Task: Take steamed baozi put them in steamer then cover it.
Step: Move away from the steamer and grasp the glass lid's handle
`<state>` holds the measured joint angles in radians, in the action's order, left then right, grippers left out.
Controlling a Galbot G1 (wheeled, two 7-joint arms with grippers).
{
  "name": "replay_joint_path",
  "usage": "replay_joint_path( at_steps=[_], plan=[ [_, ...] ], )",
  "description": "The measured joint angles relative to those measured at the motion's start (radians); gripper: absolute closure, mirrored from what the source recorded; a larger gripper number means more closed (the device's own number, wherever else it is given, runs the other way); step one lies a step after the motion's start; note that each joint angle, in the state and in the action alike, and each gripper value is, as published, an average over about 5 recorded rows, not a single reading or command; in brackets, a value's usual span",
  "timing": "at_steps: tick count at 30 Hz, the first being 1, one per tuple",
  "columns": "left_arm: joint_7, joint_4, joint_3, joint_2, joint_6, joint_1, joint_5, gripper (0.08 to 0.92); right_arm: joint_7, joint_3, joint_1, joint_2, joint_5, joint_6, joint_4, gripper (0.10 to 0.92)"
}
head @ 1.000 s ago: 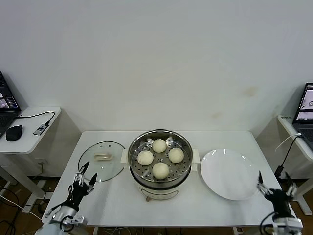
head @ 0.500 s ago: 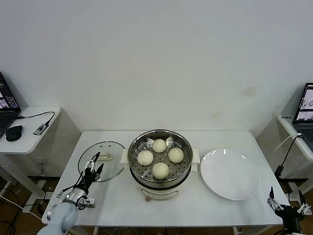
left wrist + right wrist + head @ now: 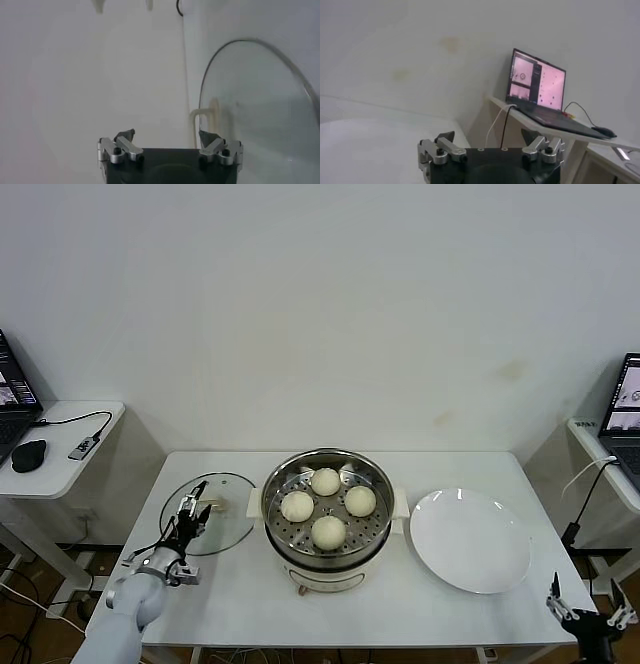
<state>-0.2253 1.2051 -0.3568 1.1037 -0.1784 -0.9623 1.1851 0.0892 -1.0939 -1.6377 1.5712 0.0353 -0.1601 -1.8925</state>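
Behind, a plain white wall (image 3: 320,314) backs the white table (image 3: 230,594).

I see four creamy-white baozi (image 3: 327,506) on a perforated silver tray in the shiny steel steamer (image 3: 327,465), cream-white base. Cover (image 3: 228,524) is clear glass, metal rim, cream handle. Plate (image 3: 470,540) plain glossy white. Bench (image 3: 400,604) white. Left tool (image 3: 192,506) black with silver fittings. Wall off-white.

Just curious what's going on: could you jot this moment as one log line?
baozi: four in steamer | cover: on table, off | left gripper: open, over cover | right gripper: open, parked low
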Motion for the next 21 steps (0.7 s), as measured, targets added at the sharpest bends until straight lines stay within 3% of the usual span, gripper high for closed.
replay_joint_path(
  at_steps=[21],
  plan=[
    [0.01,-0.119,0.025,0.029,0.019,0.109,0.04,0.177,0.01,0.006,-0.014,0.005,0.02,-0.004,0.012,0.203]
  ],
)
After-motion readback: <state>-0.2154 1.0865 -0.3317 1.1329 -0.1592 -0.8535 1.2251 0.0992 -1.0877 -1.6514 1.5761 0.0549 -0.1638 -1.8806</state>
